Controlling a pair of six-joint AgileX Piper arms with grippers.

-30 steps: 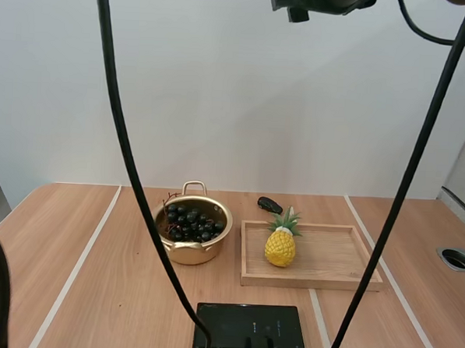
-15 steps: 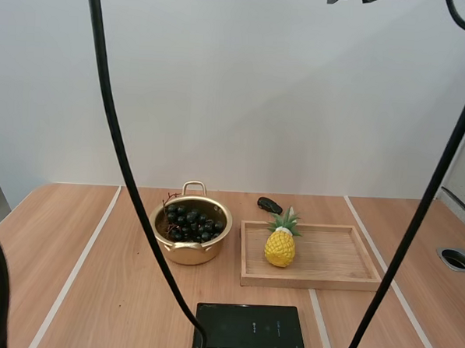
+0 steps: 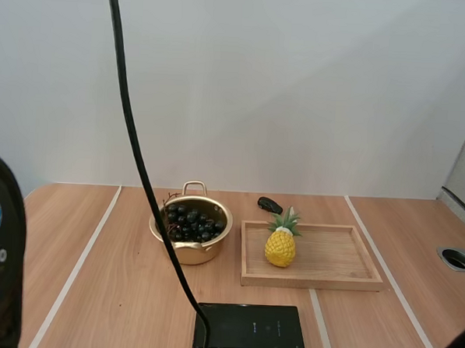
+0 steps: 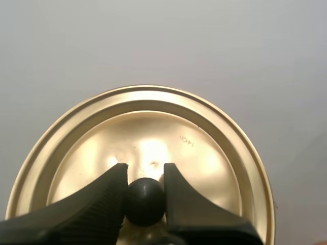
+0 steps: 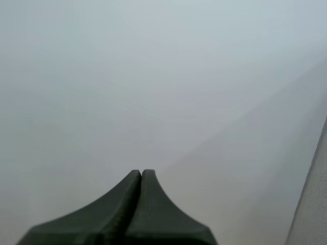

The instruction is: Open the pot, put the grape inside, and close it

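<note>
Lid held by its knob
The left gripper [image 4: 145, 178] pinches the black knob [image 4: 145, 201] of the gold lid [image 4: 204, 148] between its two fingers [image 4: 110, 191].

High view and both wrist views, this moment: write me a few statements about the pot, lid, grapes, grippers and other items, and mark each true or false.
1. The round gold metal pot holds the bunch of dark grapes. True.
2. The gold metal lid sits on the pot. False: the left gripper pinches the lid's black knob, and the pot stands open.
3. The right gripper is open. False: its fingers lie together, shut on nothing.
4. The small yellow pineapple stands upright in the wooden tray. True.
5. The flat black slab lies in the tray. False: it lies on the wooden table, in front of the tray.
</note>
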